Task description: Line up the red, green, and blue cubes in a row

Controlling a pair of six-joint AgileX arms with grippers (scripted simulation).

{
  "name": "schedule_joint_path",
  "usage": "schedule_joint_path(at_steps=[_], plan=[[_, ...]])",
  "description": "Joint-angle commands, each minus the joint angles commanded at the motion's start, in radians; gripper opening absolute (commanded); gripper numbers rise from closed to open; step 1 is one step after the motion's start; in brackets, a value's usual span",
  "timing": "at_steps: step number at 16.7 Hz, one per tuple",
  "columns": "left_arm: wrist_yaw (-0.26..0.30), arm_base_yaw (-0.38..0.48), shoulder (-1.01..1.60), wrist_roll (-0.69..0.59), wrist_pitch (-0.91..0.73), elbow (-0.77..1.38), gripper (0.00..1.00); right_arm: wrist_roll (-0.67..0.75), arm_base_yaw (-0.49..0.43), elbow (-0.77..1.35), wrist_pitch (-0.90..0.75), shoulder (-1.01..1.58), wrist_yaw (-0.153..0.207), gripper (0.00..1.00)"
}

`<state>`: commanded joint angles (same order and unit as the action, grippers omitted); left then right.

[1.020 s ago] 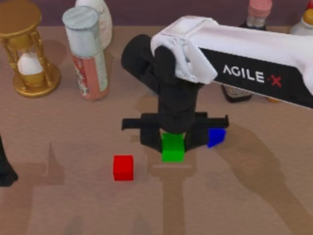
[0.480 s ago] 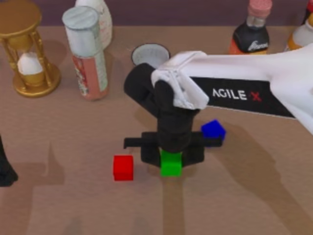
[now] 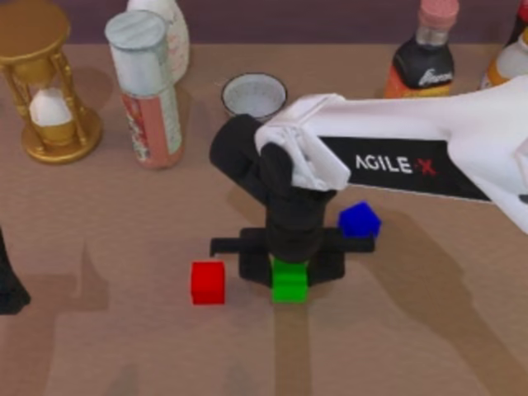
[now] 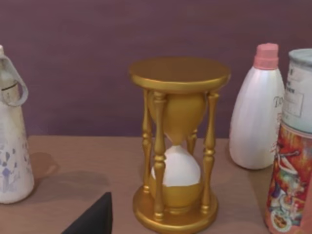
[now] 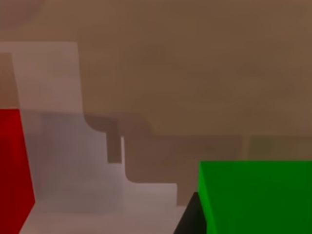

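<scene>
The green cube (image 3: 289, 285) sits between the black fingers of my right gripper (image 3: 289, 267), which is shut on it low over the table. In the right wrist view the green cube (image 5: 256, 197) shows beside one dark finger (image 5: 192, 219). The red cube (image 3: 208, 282) lies on the table a short gap to the left, level with the green one; the red cube (image 5: 12, 170) also edges into the wrist view. The blue cube (image 3: 359, 220) rests behind and to the right of the gripper, turned at an angle. My left gripper (image 3: 8, 289) stays parked at the left edge.
Along the back stand a golden hourglass (image 3: 49, 91), a tall labelled can (image 3: 144, 87), a white bottle (image 3: 165, 25), a small white cup (image 3: 254, 93), a dark bottle with a pink cap (image 3: 425, 49) and an orange bottle (image 3: 507, 58).
My right arm has carried the green cube toward the table's front and lower, level with the red cube. The blue cube and the white cup have come out from under the arm.
</scene>
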<state>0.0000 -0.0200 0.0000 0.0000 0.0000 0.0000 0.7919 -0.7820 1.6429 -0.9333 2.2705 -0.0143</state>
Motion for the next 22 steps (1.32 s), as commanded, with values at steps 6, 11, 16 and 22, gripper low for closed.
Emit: schedule_joint_path(at_steps=[6,11,16,22], plan=[[0.000,0.000,0.000,0.000,0.000,0.000,1.00,0.000,0.000,0.000,0.000,0.000,0.000,0.68],[0.000,0.000,0.000,0.000,0.000,0.000,1.00,0.000,0.000,0.000,0.000,0.000,0.000,1.00],[0.000,0.000,0.000,0.000,0.000,0.000,1.00,0.000,0.000,0.000,0.000,0.000,0.000,1.00],[0.000,0.000,0.000,0.000,0.000,0.000,1.00,0.000,-0.002,0.032,-0.041,-0.012,0.000,1.00]])
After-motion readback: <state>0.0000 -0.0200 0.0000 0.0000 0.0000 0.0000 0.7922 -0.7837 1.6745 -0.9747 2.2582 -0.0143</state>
